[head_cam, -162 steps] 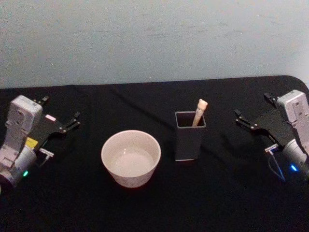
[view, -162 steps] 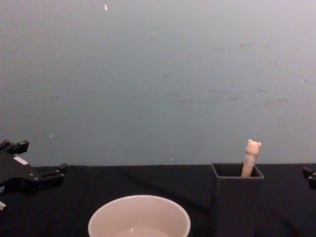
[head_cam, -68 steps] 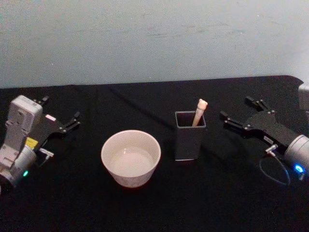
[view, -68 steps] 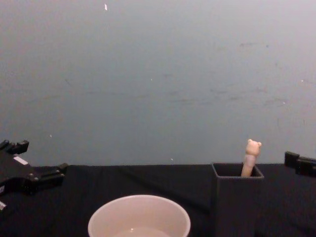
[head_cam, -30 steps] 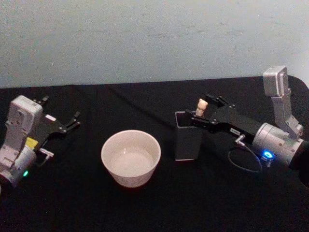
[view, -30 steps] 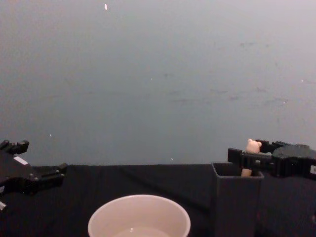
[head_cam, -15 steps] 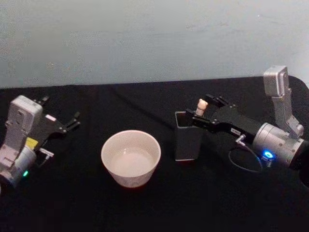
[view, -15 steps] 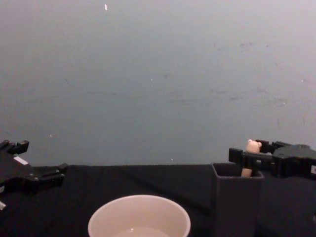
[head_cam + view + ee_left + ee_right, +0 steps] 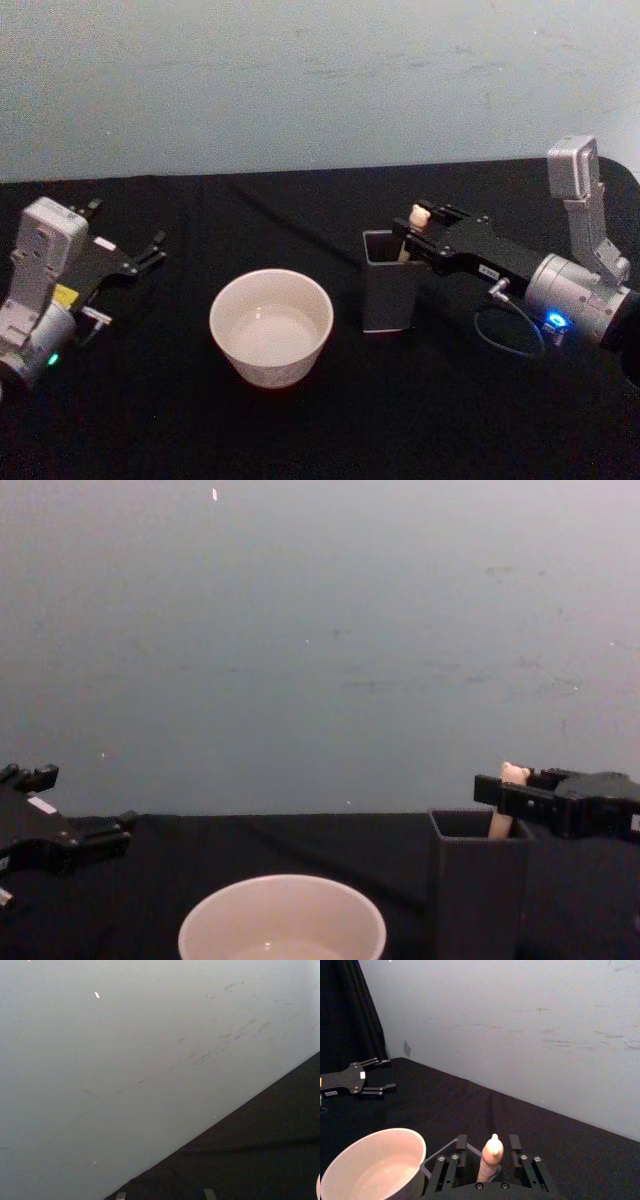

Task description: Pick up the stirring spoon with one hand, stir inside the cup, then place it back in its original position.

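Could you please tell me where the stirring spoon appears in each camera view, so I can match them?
Head view: the stirring spoon stands in the dark holder, right of centre, between the right gripper's fingers.
Chest view: lower right, handle rising from the holder.
Right wrist view: upright between the fingers, nearest the camera.
Left wrist view: parked left gripper faces the wall instead.
Shared landmark: the cup, on the spoon's left.

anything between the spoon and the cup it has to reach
Only the holder: the spoon stands inside it, right claw around the handle, so the holder's left wall lies between spoon and cup. Beyond that, just bare tablecloth. Left claw sits parked far left.
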